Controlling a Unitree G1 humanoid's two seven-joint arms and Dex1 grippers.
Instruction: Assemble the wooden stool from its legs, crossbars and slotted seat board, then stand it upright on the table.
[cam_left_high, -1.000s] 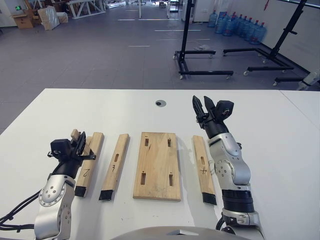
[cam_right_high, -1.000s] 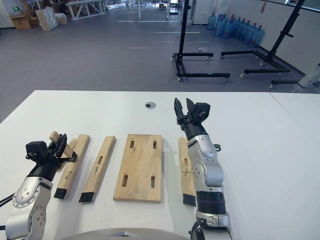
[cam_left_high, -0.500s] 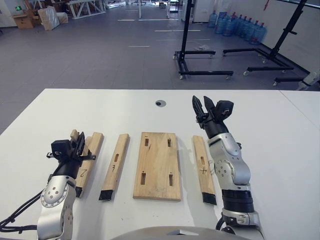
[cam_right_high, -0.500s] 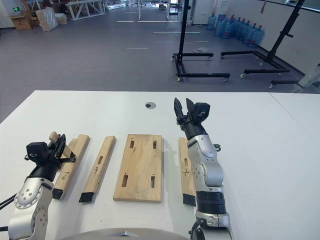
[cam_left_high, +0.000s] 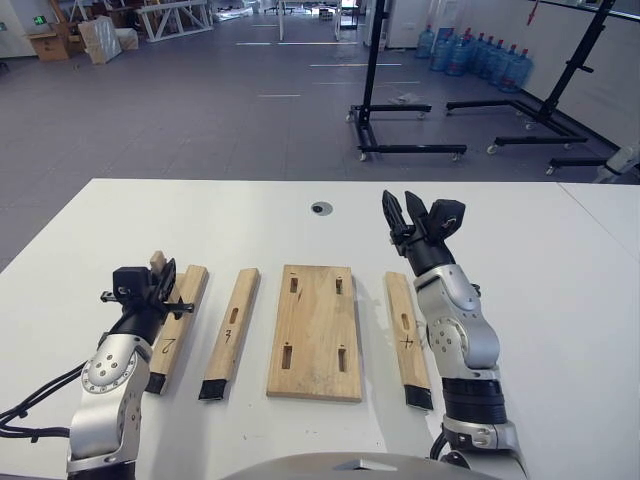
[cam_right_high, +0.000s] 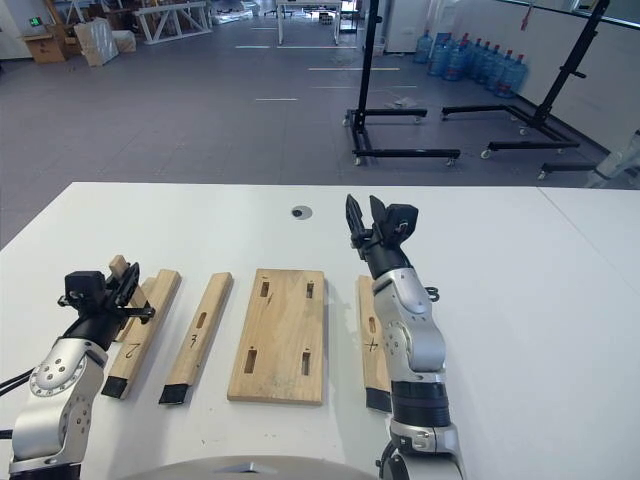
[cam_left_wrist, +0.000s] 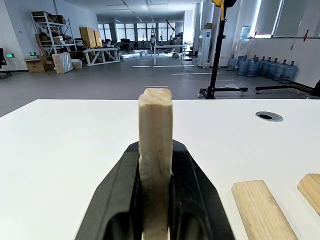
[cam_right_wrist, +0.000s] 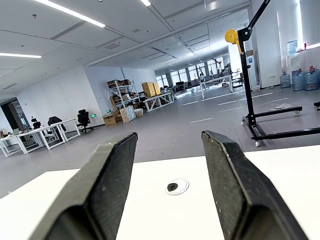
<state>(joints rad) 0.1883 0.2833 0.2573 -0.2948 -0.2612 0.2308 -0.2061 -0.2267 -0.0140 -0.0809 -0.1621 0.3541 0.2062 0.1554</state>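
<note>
Left gripper (cam_left_high: 163, 278), shifted slightly forward over the white table (cam_left_high: 560, 300), pinches a short wooden crossbar (cam_left_wrist: 155, 120) just beside the first leg (cam_left_high: 172, 330). Next lie a second leg (cam_left_high: 230, 330), the slotted seat board (cam_left_high: 314, 335) flat at centre, and a third leg (cam_left_high: 408, 340). Right gripper (cam_left_high: 398, 202), fingers spread, empty, hovers past that leg's far end.

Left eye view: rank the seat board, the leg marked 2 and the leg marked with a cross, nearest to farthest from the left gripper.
From the left gripper, shut on a wooden piece:
1. Leg marked 2, directly beside it.
2. Slotted seat board, middle of the row.
3. Cross-marked leg, rightmost of the row.
</note>
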